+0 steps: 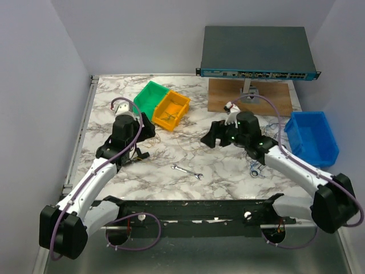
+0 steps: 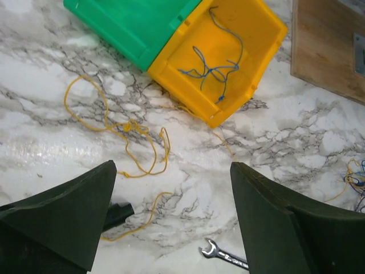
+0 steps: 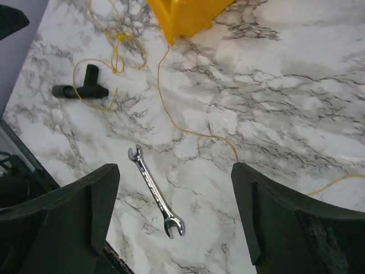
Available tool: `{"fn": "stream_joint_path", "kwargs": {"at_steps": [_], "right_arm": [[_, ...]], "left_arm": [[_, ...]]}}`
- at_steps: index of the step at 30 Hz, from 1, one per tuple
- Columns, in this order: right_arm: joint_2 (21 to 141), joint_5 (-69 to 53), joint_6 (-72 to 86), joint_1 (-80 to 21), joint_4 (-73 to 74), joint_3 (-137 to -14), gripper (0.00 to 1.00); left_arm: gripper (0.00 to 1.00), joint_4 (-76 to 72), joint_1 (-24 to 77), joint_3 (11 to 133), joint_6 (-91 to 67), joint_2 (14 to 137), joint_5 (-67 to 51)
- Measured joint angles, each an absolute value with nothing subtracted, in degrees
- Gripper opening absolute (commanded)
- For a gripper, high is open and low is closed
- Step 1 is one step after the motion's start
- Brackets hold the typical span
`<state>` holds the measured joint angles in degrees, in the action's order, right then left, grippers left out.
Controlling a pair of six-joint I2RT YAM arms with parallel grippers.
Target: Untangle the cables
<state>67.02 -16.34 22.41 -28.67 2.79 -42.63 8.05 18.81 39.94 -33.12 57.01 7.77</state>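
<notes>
Dark fingers (image 2: 63, 217) of the left gripper (image 2: 173, 182) stand wide apart, released, with nothing held between them. The right gripper (image 3: 175, 182) is spread the same way and holds nothing.

Just ahead of the left gripper, on the arms' side of the yellow bin (image 2: 188, 85), a thin yellow cable (image 2: 130, 127) lies loose on the table in several loops with a small knot in the middle. One long strand of it runs out from the foot of the yellow bin and trails off toward the right arm. A thin blue cable (image 2: 214, 71) lies curled inside the yellow bin. A small clump of cables (image 2: 355, 177), blue and yellow, sits on the table well to the right of the yellow bin.

A silver wrench (image 3: 154, 191) lies flat below the right gripper, farther from the yellow bin than the loops are. A black T-shaped piece (image 3: 85, 88) rests among the loops near the yellow bin. A green bin (image 2: 131, 23) touches the yellow bin's left side. A wooden board (image 2: 325, 51) lies to the right of the yellow bin, apart from it.
</notes>
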Motion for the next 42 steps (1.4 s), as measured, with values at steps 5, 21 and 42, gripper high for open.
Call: {"fn": "stream_joint_path", "kwargs": {"at_steps": [5, 21, 42], "right_arm": [[78.63, -12.88, 18.98, -37.32, 2.04, -48.95, 0.85], [109.86, 2.42, 18.02, -48.34, 2.83, -70.04, 0.23], [77.73, 25.61, 24.88, -47.11, -1.19, -48.66, 0.01]], "left_arm": [[0.87, 13.30, 17.78, 39.99, -34.57, 57.01, 6.83], [0.85, 14.33, 13.80, 34.57, -37.76, 54.24, 3.90], [0.93, 22.24, 15.51, 51.70, -30.70, 78.54, 6.28]]}}
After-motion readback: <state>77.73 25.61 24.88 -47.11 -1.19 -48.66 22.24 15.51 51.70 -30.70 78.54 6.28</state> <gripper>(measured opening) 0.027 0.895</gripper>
